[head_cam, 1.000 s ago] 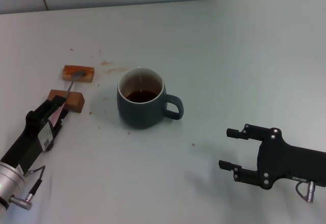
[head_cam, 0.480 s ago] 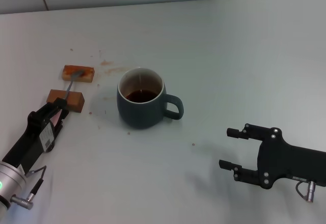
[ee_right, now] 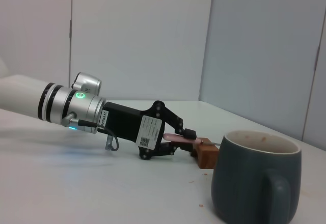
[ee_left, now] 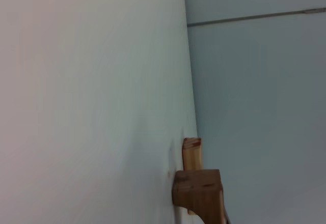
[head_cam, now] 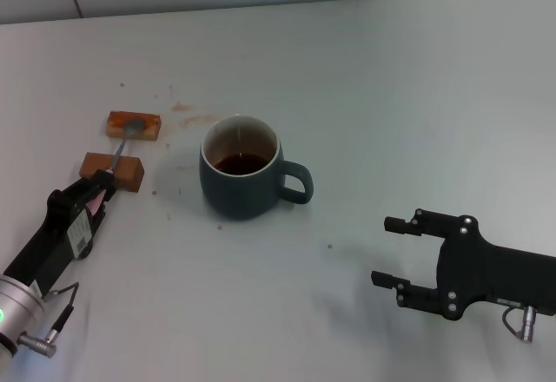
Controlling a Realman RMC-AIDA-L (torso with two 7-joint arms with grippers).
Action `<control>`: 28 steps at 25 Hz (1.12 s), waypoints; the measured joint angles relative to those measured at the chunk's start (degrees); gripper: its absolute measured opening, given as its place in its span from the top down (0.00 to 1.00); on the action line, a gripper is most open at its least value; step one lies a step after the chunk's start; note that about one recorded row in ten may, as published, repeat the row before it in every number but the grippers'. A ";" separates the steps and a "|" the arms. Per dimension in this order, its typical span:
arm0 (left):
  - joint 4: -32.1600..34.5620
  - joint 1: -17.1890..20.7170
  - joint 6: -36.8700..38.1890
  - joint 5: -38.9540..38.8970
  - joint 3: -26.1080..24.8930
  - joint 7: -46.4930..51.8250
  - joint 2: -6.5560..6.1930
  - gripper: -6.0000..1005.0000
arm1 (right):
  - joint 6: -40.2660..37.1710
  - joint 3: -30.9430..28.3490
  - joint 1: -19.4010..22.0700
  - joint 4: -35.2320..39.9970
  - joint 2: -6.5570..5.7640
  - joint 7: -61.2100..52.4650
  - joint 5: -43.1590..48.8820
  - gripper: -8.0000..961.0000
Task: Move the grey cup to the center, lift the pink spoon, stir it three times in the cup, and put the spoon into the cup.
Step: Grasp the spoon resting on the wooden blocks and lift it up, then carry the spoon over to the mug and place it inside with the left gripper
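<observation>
The grey cup [head_cam: 243, 178] stands mid-table, handle toward my right side, with dark liquid inside; it fills the near corner of the right wrist view [ee_right: 254, 180]. The pink spoon [head_cam: 122, 146] lies across two brown blocks, its metal bowl on the far block and its pink handle [ee_right: 175, 137] reaching into my left gripper [head_cam: 100, 187]. In the right wrist view the left gripper [ee_right: 181, 141] has one finger above and one below the handle, with a gap under it. My right gripper [head_cam: 382, 251] hovers open near the front right, well away from the cup.
Two brown wooden blocks, far [head_cam: 134, 126] and near [head_cam: 113, 171], sit left of the cup and show in the left wrist view [ee_left: 197, 191]. Brown specks and smears dot the table around the cup and blocks. A wall runs behind the table.
My left gripper closed a little further around the spoon handle. The spoon's bowl shifted a little on the far block. The right arm barely moved.
</observation>
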State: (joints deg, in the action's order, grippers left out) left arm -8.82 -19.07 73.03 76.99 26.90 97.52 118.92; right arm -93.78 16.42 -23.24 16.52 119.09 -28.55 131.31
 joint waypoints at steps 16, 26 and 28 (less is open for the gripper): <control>0.58 -0.15 0.52 0.17 0.56 -0.73 0.00 0.83 | 0.63 0.19 -0.09 -0.09 0.09 -0.19 0.00 0.30; 1.46 -0.31 5.22 0.03 0.00 -3.27 0.00 0.87 | 0.82 0.20 -0.23 -0.10 0.11 -0.20 0.00 0.30; 1.56 -0.48 6.88 -0.05 -0.23 -4.36 0.00 0.87 | 0.82 0.20 -0.25 -0.10 0.13 -0.20 0.00 0.30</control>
State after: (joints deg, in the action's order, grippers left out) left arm -7.26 -19.55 79.91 76.95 26.67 93.15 118.91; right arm -92.96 16.61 -23.49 16.42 119.22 -28.74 131.31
